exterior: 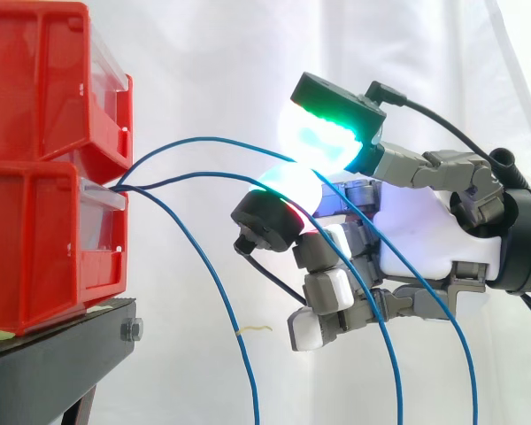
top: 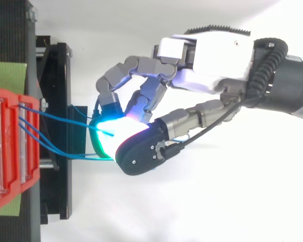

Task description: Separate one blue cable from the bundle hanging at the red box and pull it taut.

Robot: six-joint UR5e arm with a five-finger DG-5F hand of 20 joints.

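Blue cable [exterior: 195, 139]: uppermost of three leaving the gap between the red bins [exterior: 35, 88], arching right into the hand [exterior: 425, 226]. Hand: closed, pinching this cable between its glowing pads [exterior: 323, 137]. Other cables [exterior: 217, 283]: hanging slack beneath.

The side view looks level across the work from close by, facing the white curtain [exterior: 203, 53], with the bins [exterior: 44, 168] on their stand [exterior: 53, 354] at its left edge and the hand [exterior: 425, 230] at its right. The top view looks straight down, equally near, bins at left. Both share the bins' fronts, the cables [exterior: 203, 139] and the hand.
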